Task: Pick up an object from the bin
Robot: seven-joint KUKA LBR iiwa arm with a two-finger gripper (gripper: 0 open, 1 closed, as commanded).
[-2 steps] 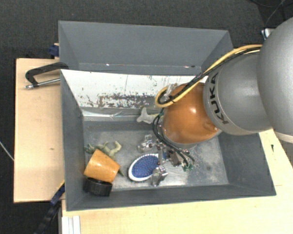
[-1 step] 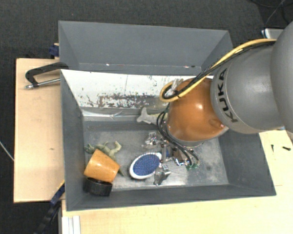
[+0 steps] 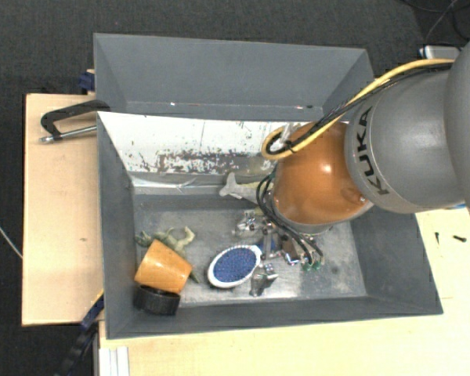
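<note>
Blue oval disc (image 3: 234, 265) just beside the claw (image 3: 268, 269), between it and the orange cup (image 3: 163, 267); claw's grip state unclear.

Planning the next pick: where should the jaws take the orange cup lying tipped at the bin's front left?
Probably grip the orange cup across its side wall, from straight above: it lies tipped over against the black cap, rounded side uppermost and clear.
</note>
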